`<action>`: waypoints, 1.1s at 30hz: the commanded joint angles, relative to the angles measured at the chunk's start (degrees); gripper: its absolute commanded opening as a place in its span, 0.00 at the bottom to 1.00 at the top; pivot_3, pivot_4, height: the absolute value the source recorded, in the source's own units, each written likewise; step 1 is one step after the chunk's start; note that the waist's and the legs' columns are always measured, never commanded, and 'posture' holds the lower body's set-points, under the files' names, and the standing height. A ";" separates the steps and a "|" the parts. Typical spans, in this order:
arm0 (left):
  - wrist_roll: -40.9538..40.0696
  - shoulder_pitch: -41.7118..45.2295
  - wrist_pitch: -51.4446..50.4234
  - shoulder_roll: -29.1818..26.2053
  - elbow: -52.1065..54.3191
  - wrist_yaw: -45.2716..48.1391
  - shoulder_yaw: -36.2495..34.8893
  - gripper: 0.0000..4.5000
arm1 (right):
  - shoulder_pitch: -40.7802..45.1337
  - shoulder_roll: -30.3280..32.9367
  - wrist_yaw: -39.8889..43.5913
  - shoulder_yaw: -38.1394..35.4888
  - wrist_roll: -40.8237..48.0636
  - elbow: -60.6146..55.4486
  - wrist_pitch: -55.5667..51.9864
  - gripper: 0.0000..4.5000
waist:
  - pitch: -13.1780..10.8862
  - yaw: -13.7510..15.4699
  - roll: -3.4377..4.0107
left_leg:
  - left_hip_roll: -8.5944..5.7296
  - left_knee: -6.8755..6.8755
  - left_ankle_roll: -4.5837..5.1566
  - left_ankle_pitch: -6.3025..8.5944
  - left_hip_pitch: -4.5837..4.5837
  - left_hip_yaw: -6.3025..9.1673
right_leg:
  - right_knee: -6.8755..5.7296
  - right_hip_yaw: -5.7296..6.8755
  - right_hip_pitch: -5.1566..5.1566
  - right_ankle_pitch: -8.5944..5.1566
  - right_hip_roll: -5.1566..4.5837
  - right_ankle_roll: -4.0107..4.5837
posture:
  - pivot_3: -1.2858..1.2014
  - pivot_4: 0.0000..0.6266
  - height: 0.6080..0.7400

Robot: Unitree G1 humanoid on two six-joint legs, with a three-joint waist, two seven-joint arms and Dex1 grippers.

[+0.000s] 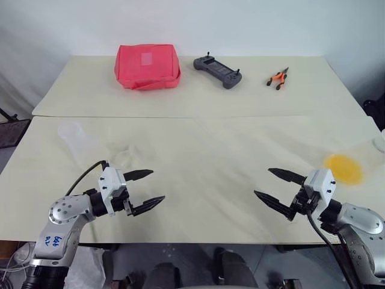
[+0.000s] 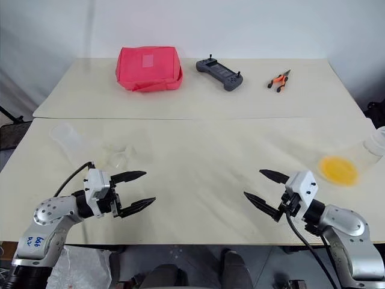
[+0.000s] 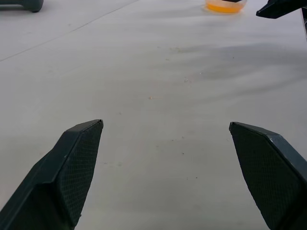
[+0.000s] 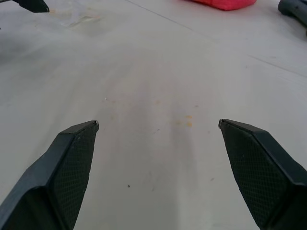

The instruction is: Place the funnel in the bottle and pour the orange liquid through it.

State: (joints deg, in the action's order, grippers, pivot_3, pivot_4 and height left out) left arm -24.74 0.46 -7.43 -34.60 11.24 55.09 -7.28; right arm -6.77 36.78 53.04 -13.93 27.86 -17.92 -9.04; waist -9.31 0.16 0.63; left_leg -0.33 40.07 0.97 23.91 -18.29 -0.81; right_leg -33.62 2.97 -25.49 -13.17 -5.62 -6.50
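Nothing is grasped yet: the left gripper and the right gripper are held released, jaws spread, low over the bare tabletop. The funnel is seen just ahead of the left gripper, with the bottle just beyond it. The orange liquid is held in a clear container at the right edge. The funnel's rim is best pinched lightly, since thin clear plastic is judged likely to slip.

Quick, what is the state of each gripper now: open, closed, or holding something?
Left gripper: open, holding nothing, above the table.
Right gripper: open, holding nothing, above the table.
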 commanded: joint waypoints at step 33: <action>-9.00 -11.04 -13.08 11.65 17.91 -36.66 -27.21 1.00 | 16.12 -0.14 7.19 6.76 1.58 6.09 -0.84 0.94 | -0.04 0.07 -0.07 | 0.00 0.05 -0.03 0.01 0.00 0.10 | -0.01 0.01 0.02 0.00 -0.08 -0.01 | 0.52 0.24 1.00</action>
State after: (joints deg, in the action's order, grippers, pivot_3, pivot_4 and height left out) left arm -32.02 -10.12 -20.11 -23.16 26.65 20.39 -32.18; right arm 8.61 36.79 59.41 -6.89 28.42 -11.37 -11.04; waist -9.35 0.24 0.56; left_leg -0.32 40.12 0.94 23.92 -18.29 -0.71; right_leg -33.63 2.99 -25.48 -13.17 -5.70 -6.50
